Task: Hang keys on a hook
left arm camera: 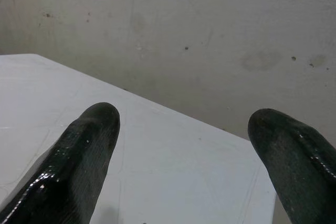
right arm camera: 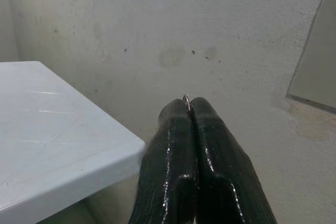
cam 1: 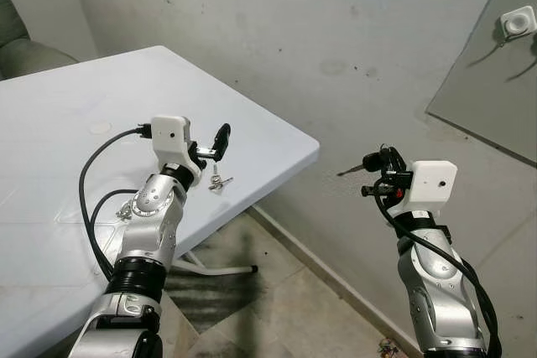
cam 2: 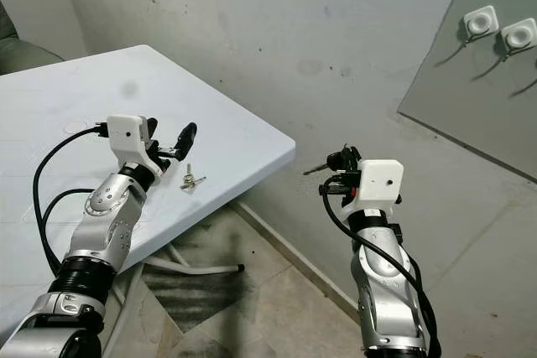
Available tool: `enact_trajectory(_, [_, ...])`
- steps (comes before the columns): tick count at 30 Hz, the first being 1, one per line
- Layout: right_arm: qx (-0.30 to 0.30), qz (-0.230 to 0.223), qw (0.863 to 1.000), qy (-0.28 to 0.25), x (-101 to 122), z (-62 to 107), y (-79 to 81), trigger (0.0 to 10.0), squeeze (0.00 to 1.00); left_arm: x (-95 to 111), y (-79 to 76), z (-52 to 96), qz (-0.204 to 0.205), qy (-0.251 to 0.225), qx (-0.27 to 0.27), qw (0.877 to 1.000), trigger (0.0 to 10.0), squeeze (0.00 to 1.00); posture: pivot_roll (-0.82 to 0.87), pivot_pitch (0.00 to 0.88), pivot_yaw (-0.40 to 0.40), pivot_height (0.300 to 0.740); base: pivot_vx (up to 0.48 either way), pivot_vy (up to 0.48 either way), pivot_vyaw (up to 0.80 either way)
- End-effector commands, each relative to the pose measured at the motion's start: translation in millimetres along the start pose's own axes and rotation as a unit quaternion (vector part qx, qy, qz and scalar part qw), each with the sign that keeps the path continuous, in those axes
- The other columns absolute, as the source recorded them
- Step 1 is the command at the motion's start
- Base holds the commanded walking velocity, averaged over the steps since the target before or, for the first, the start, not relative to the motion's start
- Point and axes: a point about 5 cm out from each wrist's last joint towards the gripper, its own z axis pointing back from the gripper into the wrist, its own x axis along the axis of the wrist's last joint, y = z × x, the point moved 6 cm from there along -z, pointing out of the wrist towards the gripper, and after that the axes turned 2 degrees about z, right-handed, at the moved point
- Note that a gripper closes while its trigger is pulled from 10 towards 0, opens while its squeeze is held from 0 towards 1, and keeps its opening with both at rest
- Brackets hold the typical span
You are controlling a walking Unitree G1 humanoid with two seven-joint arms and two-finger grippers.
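right gripper (cam 1: pixel 376 163) pinched on key ring (right arm camera: pixel 186 98), key poking left, right of white table (cam 1: pixel 268 136), left gripper (cam 1: pixel 220 142) fingers apart above second keys (cam 1: pixel 220 182) near table's edge, hooks (cam 2: pixel 500 29) far right

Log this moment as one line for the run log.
right gripper: shut on key ring, off table | left gripper: open over table | keys: on table | hooks: bare

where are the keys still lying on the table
In the eye views, the keys lie on the white table near its front right edge, just below and beside the open left gripper and well left of the right gripper.
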Motion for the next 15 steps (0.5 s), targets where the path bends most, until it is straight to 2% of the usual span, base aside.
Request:
enact_trajectory(1, [-0.002,0.002,1.0,-0.009,4.9,-0.8,-1.0,10.0,0.0,7.2,-4.9,-2.6,-0.016,-0.01,-0.01,1.0,10.0,0.0,-0.03,0.0,-0.055,0.74,0.0,0.0,0.0])
enact_trajectory(8, [-0.004,0.002,1.0,-0.008,4.1,0.5,-0.9,10.0,0.0,7.3,-5.3,-2.8,-0.015,-0.011,-0.011,1.0,10.0,0.0,-0.03,0.0,-0.049,0.74,0.0,0.0,0.0])
enact_trajectory(15, [-0.007,0.001,1.0,-0.006,3.4,1.7,-1.5,10.0,0.0,7.0,-6.5,-2.9,-0.012,-0.01,-0.016,1.0,10.0,0.0,-0.03,0.0,-0.047,0.74,0.181,0.0,0.0])
